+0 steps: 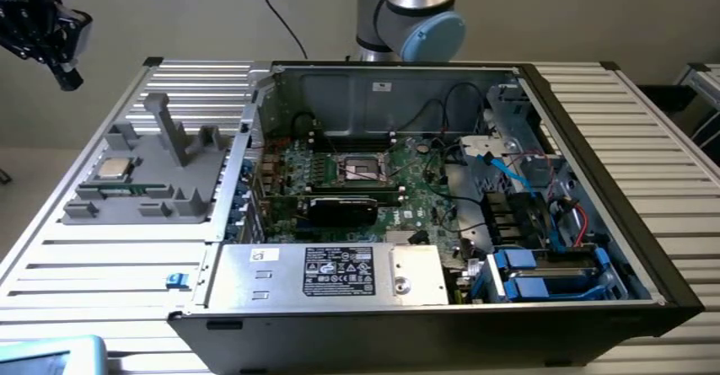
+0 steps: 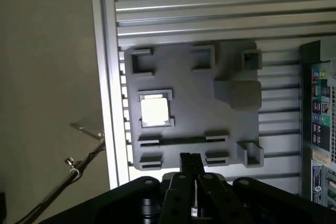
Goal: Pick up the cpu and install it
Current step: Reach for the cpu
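Observation:
The cpu (image 1: 113,170), a small square chip with a shiny metal top, lies in a pocket of the grey holder (image 1: 135,206) on the slatted table, at the exterior view's left. In the wrist view the cpu (image 2: 155,110) glares bright on that grey holder (image 2: 199,103). My black gripper (image 1: 67,76) hangs high above the table's far left corner, well apart from the cpu. Its fingers (image 2: 185,165) are pressed together with nothing between them; my gripper (image 2: 191,162) is shut. The dark square socket (image 1: 362,168) sits on the motherboard inside the open computer case (image 1: 585,139).
A long thin green memory stick (image 1: 118,191) lies in a slot of the holder beside the cpu. Tall grey posts (image 1: 169,131) rise from the holder. The case holds cables, a black card (image 1: 343,209) and a power supply (image 1: 326,272). The arm's base (image 1: 407,21) stands behind the case.

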Robot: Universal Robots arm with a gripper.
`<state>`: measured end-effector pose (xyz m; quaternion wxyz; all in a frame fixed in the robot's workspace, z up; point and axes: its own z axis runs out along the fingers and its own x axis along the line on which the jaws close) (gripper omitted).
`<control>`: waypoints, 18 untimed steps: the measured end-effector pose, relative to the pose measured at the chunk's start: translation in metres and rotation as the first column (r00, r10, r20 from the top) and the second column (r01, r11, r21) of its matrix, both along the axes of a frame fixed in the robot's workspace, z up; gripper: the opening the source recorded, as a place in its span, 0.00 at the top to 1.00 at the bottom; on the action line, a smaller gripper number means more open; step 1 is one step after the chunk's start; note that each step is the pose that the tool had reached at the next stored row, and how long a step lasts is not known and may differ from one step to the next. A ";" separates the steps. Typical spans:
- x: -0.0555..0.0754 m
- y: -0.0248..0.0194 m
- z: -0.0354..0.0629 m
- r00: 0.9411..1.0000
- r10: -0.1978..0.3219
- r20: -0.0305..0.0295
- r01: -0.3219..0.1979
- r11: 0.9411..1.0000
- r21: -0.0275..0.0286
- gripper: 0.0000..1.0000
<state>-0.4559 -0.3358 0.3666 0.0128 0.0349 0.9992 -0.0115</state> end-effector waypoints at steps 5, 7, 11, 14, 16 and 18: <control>-0.018 0.0053 -0.0050 1.000 0.000 0.000 0.000 1.000 0.005 0.89; -0.021 0.0098 -0.0070 1.000 0.000 0.000 0.000 1.000 0.007 0.89; -0.029 0.0167 -0.0108 1.000 0.000 0.000 0.000 1.000 0.012 0.89; -0.033 0.0180 -0.0129 1.000 0.000 0.000 0.000 1.000 0.017 0.89; -0.033 0.0186 -0.0142 1.000 0.000 0.000 0.000 1.000 0.023 0.89; -0.033 0.0193 -0.0158 1.000 0.000 0.000 0.000 1.000 0.027 0.89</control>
